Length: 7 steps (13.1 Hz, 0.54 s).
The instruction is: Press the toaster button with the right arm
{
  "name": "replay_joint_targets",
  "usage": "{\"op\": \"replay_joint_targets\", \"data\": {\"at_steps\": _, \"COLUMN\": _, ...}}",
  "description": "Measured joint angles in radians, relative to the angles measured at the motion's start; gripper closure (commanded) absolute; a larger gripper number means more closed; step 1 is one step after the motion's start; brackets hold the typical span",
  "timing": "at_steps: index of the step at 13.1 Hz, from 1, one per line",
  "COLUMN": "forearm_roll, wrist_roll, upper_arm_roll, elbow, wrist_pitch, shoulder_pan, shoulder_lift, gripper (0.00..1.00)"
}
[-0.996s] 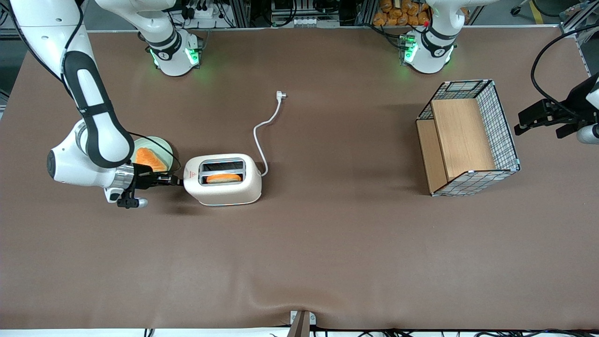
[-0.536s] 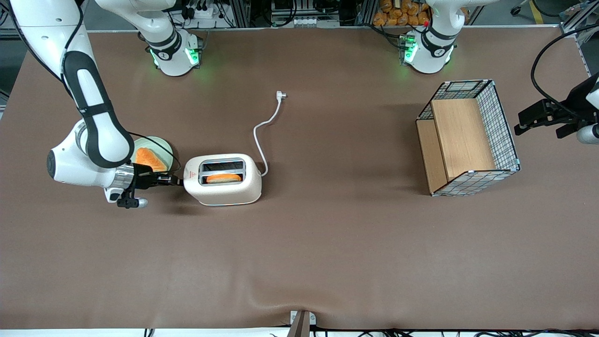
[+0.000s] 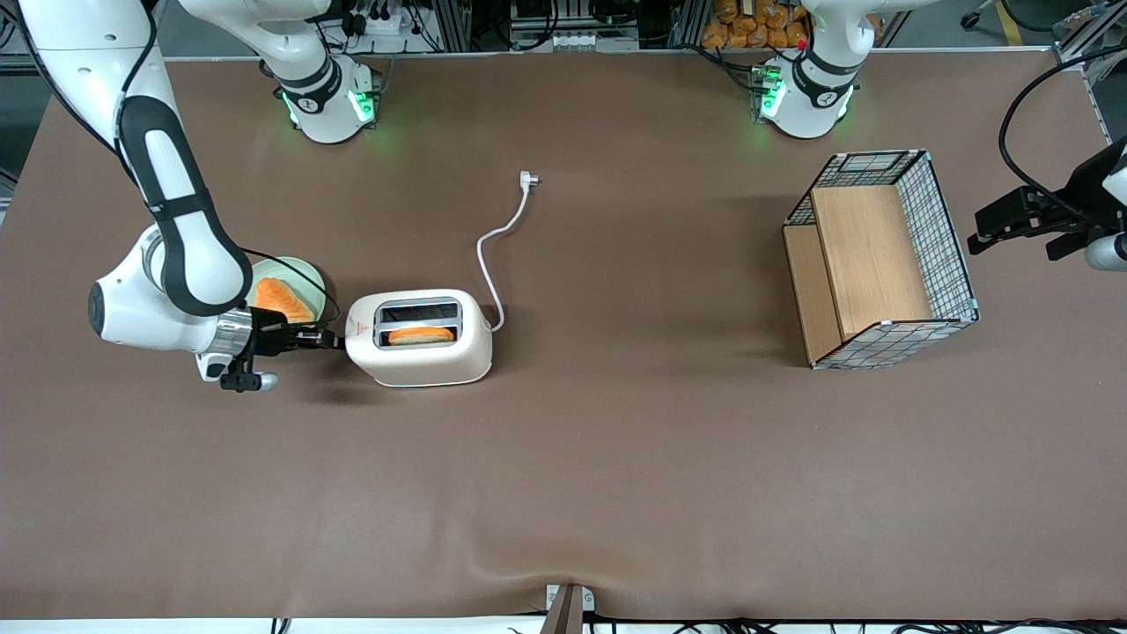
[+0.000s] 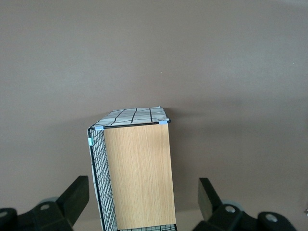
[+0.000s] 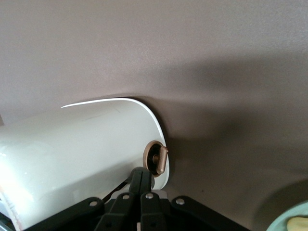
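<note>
The cream-white toaster [image 3: 427,368] lies on the brown table, with an orange slice in the slot nearer the front camera. The right arm [image 3: 180,229] reaches down to the toaster's narrow end, the one by the red triangle mark [image 3: 357,328]. Its black gripper [image 3: 336,340] is shut, the two fingers pressed together with nothing between them. In the right wrist view the gripper [image 5: 143,174] has its tips against the toaster [image 5: 82,144] end wall. They sit right beside the toaster button [image 5: 155,158], a small round brownish knob that sticks out.
A pale green plate [image 3: 315,280] with an orange slice sits beside the gripper, partly under the wrist; its rim [image 5: 288,219] shows in the right wrist view. The white cord and plug [image 3: 526,179] trail away from the toaster. A wire basket with wooden boards [image 3: 880,260] stands toward the parked arm's end.
</note>
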Motion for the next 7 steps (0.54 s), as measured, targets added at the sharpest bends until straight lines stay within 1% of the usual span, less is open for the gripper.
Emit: {"op": "replay_joint_targets", "data": {"at_steps": 7, "forearm_roll": 0.001, "wrist_roll": -0.003, "upper_arm_roll": 0.000, "elbow": 0.008, "wrist_pitch": -0.006, "shoulder_pan": 0.001, "shoulder_lift": -0.001, "gripper": 1.00}}
